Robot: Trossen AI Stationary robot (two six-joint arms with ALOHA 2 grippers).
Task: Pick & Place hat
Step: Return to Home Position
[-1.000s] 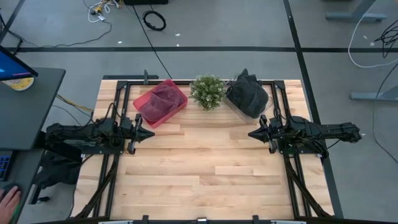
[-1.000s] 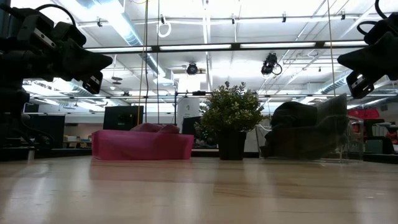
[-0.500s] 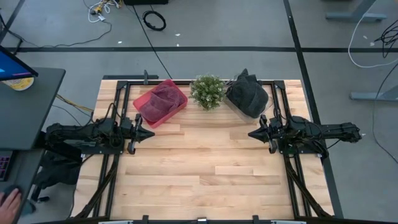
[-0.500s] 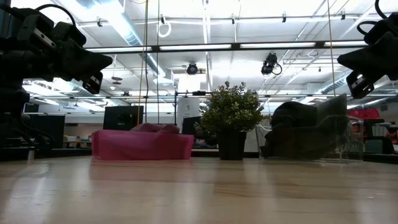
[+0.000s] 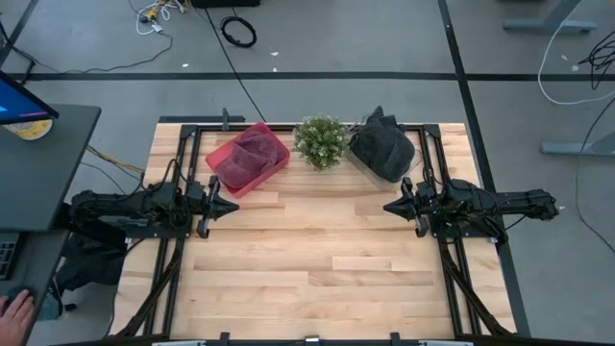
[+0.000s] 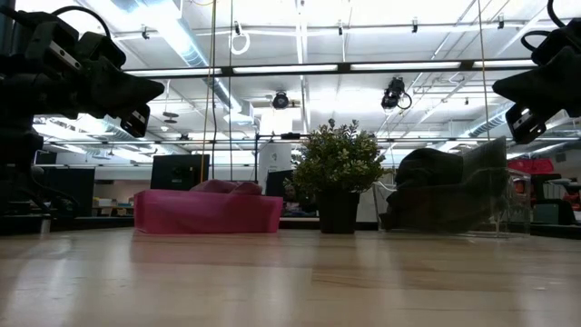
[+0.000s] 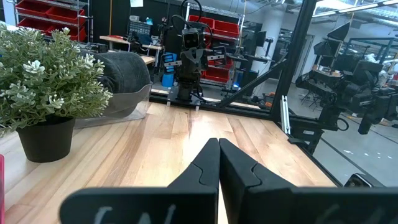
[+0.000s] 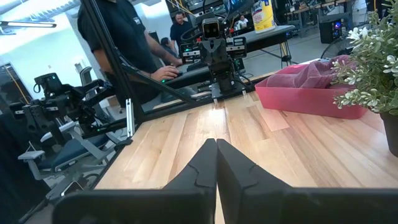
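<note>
A dark grey hat (image 5: 382, 147) lies in a clear bin at the table's far right; it also shows in the left wrist view (image 7: 121, 70) and the low view (image 6: 438, 177). A maroon hat (image 5: 242, 156) lies in a red bin (image 5: 277, 152) at the far left, also seen in the right wrist view (image 8: 314, 70). My left gripper (image 5: 233, 206) is shut and empty above the table's left side. My right gripper (image 5: 388, 206) is shut and empty above the right side. The two grippers point at each other.
A small potted plant (image 5: 321, 141) stands between the two bins at the far edge. Bare wooden table (image 5: 317, 259) spreads between and in front of the grippers. A person stands beyond the table's left side in the right wrist view (image 8: 121, 31).
</note>
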